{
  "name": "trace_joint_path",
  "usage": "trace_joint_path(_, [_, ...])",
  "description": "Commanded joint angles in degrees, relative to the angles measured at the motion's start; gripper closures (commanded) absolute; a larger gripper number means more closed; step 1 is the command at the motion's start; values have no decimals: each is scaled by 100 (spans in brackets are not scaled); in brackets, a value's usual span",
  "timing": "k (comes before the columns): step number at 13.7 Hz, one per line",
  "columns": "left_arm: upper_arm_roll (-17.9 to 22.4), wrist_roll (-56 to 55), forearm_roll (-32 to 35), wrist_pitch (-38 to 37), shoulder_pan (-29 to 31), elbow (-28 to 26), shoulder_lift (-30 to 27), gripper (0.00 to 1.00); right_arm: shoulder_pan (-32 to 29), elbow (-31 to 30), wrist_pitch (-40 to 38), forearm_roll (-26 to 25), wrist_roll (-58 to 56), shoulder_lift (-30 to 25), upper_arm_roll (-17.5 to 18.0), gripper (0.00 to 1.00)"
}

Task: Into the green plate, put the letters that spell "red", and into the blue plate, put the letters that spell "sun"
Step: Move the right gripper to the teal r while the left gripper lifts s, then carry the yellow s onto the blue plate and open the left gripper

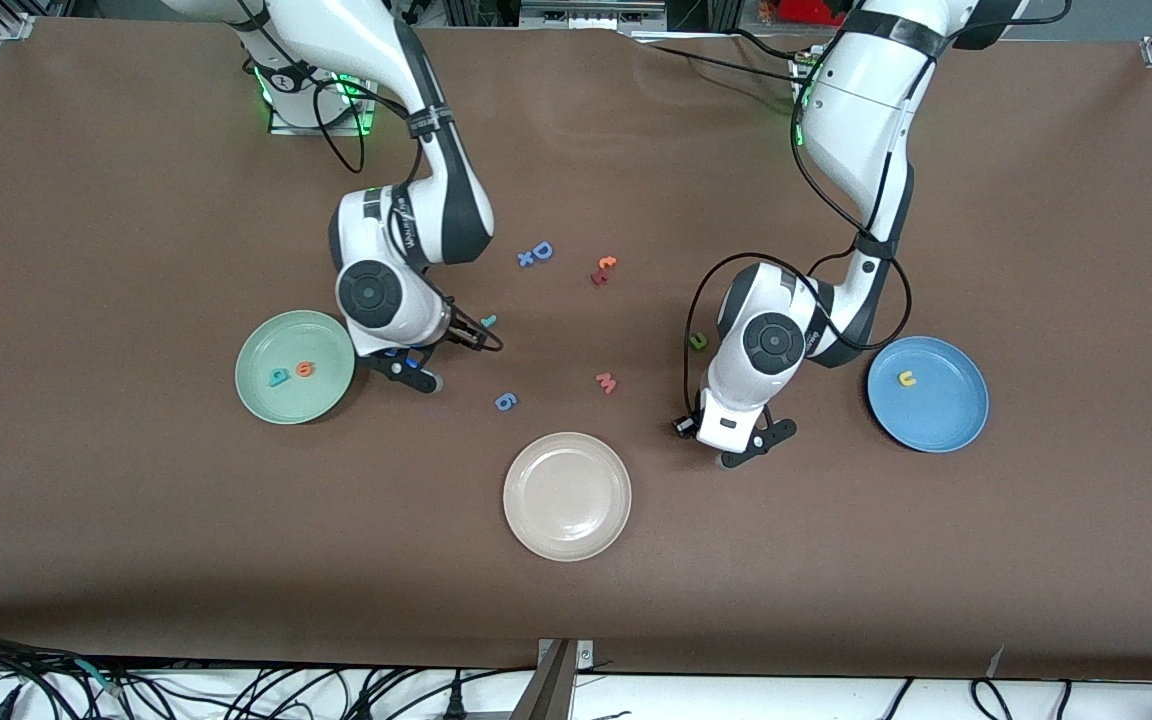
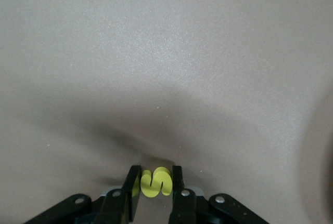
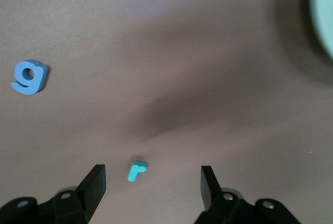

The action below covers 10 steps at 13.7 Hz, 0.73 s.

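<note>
In the left wrist view the yellow "s" [image 2: 156, 182] stands between the fingers of my left gripper [image 2: 155, 175], which is shut on it. That gripper [image 1: 731, 440] is low over the table between the cream plate and the blue plate [image 1: 936, 420], where the yellow "u" [image 1: 905, 378] lies. The olive "n" [image 1: 698, 341] lies on the table beside the left arm. My right gripper [image 3: 152, 175] is open, and the teal "r" [image 3: 136, 171] lies on the table between its fingers. This gripper [image 1: 476, 335] is beside the green plate [image 1: 316, 340], which holds the teal "d" [image 1: 279, 376] and orange "e" [image 1: 305, 370].
A cream plate [image 1: 567, 495] sits nearer the front camera, mid-table. Loose letters lie around: a pink "m" [image 1: 606, 382], a blue "6"-like piece [image 1: 505, 401], a blue "D" [image 1: 541, 250] and orange-red pieces [image 1: 604, 268]. The green plate's rim [image 3: 325, 11] edges the right wrist view.
</note>
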Motion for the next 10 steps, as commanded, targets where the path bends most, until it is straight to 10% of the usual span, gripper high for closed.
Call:
trace_joint_path(1, [77, 22, -184, 13, -87, 143, 109, 77, 191, -72, 399, 242, 336, 152, 92, 18])
trace_joint_path(10, [279, 997, 428, -1014, -8, 512, 4, 81, 191, -433, 1016, 725, 380, 276, 426, 19])
